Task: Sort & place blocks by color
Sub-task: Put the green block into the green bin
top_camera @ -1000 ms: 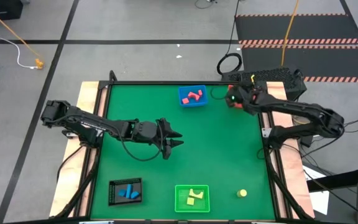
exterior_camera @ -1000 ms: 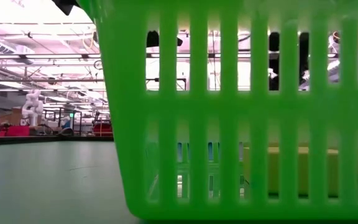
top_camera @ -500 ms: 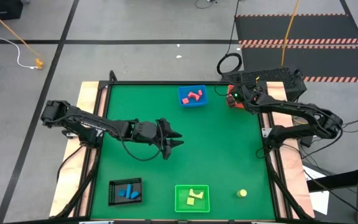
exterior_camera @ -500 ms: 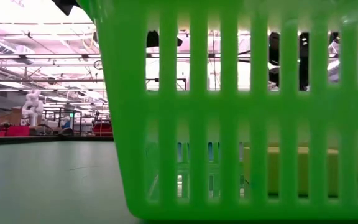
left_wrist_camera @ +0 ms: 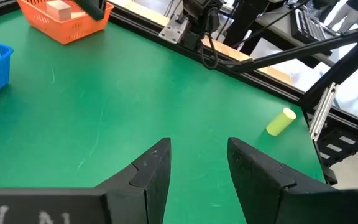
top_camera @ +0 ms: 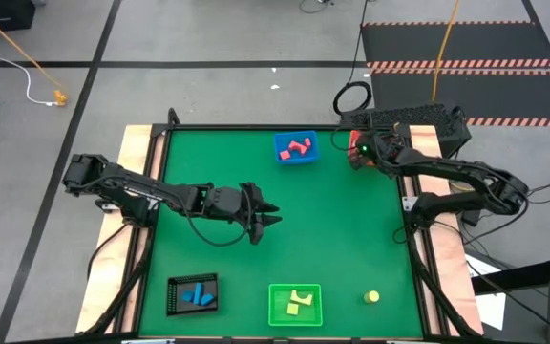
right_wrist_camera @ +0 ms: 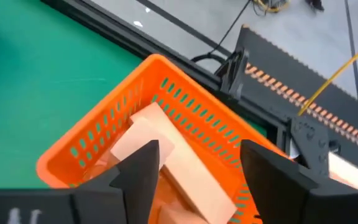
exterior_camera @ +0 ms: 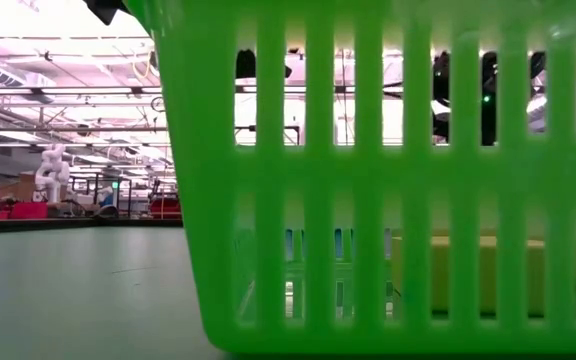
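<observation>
Your right gripper (right_wrist_camera: 194, 168) sits over the orange basket (right_wrist_camera: 104, 140) at the table's far right corner, its two dark fingers spread apart with nothing clamped between them. A long tan block (right_wrist_camera: 179, 165) lies in the basket directly under those fingers, its long axis slanting across the basket floor and partly hidden behind them; whether it has fully settled there, you cannot tell.

The one piece left loose is the short yellow cylinder (top_camera: 372, 297), standing on its end on the green mat (top_camera: 342, 239) near the front right corner, just beside the green basket (top_camera: 295, 304) that already holds yellow blocks (top_camera: 297, 303). It stands well apart from both arms. By side it belongs to your right arm, which would have to swing from the far edge to the near edge. Your left gripper (left_wrist_camera: 197, 165) hovers mid-table, fingers parted and empty, with the cylinder ahead of it and its long axis pointing straight up.

Red blocks (top_camera: 299, 147) sit in the blue basket (top_camera: 295, 148) at the far edge, blue blocks (top_camera: 197, 294) in the black basket (top_camera: 192, 294) at the front left. Around the table is grey floor, cables and a striped mat
</observation>
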Robot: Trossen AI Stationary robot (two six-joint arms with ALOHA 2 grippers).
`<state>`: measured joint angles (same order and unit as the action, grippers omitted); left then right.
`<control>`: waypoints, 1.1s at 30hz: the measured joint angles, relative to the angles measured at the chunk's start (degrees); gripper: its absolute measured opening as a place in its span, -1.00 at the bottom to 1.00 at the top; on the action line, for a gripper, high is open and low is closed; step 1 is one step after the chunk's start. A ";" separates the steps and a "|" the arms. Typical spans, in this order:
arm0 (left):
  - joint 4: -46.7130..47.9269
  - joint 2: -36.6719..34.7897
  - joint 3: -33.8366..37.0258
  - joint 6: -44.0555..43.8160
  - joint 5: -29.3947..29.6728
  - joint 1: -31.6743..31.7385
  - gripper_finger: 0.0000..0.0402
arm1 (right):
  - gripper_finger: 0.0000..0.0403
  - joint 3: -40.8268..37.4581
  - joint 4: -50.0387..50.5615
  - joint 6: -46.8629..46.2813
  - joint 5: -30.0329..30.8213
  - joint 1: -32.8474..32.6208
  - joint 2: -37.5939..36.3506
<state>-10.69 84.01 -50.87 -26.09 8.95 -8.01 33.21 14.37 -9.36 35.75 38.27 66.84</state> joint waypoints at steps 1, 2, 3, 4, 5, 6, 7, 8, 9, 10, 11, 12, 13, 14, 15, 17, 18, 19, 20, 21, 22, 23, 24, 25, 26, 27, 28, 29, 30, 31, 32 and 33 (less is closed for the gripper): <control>0.10 0.00 0.00 -0.17 0.00 0.00 -0.21 | 0.10 -0.02 0.18 0.76 0.00 -0.11 -0.94; 0.19 -0.02 0.00 -0.32 0.00 0.00 -0.21 | 0.12 -0.02 0.14 1.32 0.00 -0.33 -1.95; 0.21 -0.02 0.00 -0.46 0.00 0.00 -0.21 | 0.12 -0.02 0.14 1.40 -0.03 -0.67 -3.16; 0.23 -0.01 0.00 -0.65 0.01 0.00 -0.21 | 0.12 -0.02 0.18 1.29 -0.13 -1.09 -4.51; 0.23 -0.02 0.00 -0.68 0.00 0.00 -0.21 | 0.12 -0.02 0.20 0.98 -0.83 -1.54 -5.97; 0.21 0.00 0.00 -0.68 0.02 0.00 -0.21 | 0.12 -0.02 0.20 0.47 -2.38 -2.04 -7.62; 0.22 -0.01 0.00 -0.67 0.00 0.00 -0.21 | 0.11 -0.02 0.13 -0.46 -4.39 -2.56 -9.34; 0.21 -0.02 0.00 -0.67 0.00 0.07 -0.21 | 0.10 -0.02 0.06 -1.76 -6.75 -3.09 -10.97; 0.21 -0.02 0.00 -0.67 0.00 0.11 -0.21 | 0.09 -0.02 0.07 -3.56 -10.07 -3.63 -12.67; 0.21 -0.01 0.00 -0.67 0.00 0.25 -0.21 | 0.08 -0.02 0.05 -5.50 -13.44 -4.16 -14.21; 0.21 -0.01 0.00 -0.70 0.01 0.38 -0.21 | 0.07 -0.02 0.03 -7.68 -17.20 -4.70 -15.73; 0.21 -0.02 0.00 -0.78 0.02 0.50 -0.21 | 0.06 -0.02 -0.01 -9.93 -21.13 -5.26 -17.00; 0.21 0.00 0.00 -0.83 0.04 0.68 -0.21 | 0.05 -0.02 -0.02 -11.96 -25.00 -5.93 -18.16; 0.18 -0.02 0.00 -0.83 0.04 0.80 -0.21 | 0.05 -0.02 -0.03 -13.82 -28.75 -6.78 -19.10; 0.18 -0.02 0.00 -0.83 0.04 0.98 -0.21 | 0.05 -0.02 -0.22 -15.27 -32.46 -7.83 -19.85; 0.18 -0.02 0.00 -0.94 0.04 1.11 -0.21 | 0.05 -0.02 -1.36 -17.10 -38.86 -10.86 -20.82; 0.18 -0.02 0.00 -1.02 0.05 1.20 -0.21 | 0.05 -0.02 -2.36 -17.67 -41.39 -13.04 -21.03; 0.18 -0.02 0.00 -1.02 0.05 1.25 -0.21 | 0.05 -0.02 -3.50 -18.31 -43.27 -15.56 -21.10; 0.18 -0.02 0.00 -1.02 0.06 1.25 -0.21 | 0.05 -0.02 -4.70 -18.61 -43.96 -18.53 -21.07; 0.18 -0.02 0.00 -1.02 0.06 1.25 -0.21 | 0.05 -0.02 -5.86 -18.70 -44.26 -21.60 -20.93; 0.16 -0.02 0.00 -1.02 0.07 1.25 -0.21 | 0.05 -0.02 -7.21 -18.71 -44.35 -24.76 -20.52; 0.17 -0.02 0.00 -1.07 0.07 1.25 -0.21 | 0.05 0.00 -8.44 -18.88 -44.15 -27.99 -20.06; 0.16 -0.02 0.00 -1.17 0.07 1.25 -0.21 | 0.05 0.00 -9.38 -19.32 -43.25 -31.39 -19.42; 0.16 -0.02 0.00 -1.24 0.07 1.25 -0.21 | 0.05 0.00 -10.08 -19.87 -42.10 -34.49 -18.63; 0.16 -0.02 0.00 -1.36 0.07 1.25 -0.21 | 0.05 0.00 -10.88 -20.41 -40.84 -37.60 -17.68; 0.14 -0.02 0.00 -1.53 0.07 1.25 -0.21 | 0.05 0.00 -11.28 -20.96 -39.66 -40.64 -16.62; 0.12 -0.02 0.00 -1.74 0.09 1.25 -0.21 | 0.04 0.00 -11.27 -21.80 -38.49 -43.49 -15.41; 0.10 -0.02 0.00 -2.14 0.09 1.25 -0.21 | 0.04 0.00 -11.53 -22.89 -37.37 -46.08 -14.04; 0.10 -0.02 0.00 -2.51 0.14 1.25 -0.21 | 0.04 0.00 -11.90 -23.77 -36.84 -48.59 -12.67; 0.08 -0.02 0.00 -2.65 0.15 1.26 -0.21 | 0.04 0.00 -12.11 -24.62 -36.43 -50.83 -11.27; 0.02 -0.02 0.00 -2.73 0.17 1.28 -0.21 | 0.04 0.00 -12.30 -25.35 -36.05 -52.86 -10.02; -0.06 -0.02 0.00 -2.79 0.18 1.29 -0.21 | 0.04 0.00 -12.37 -26.13 -36.04 -54.68 -8.98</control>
<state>-10.74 83.99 -50.87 -28.88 9.13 -6.72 33.21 2.00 -35.49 -0.29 -16.41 57.86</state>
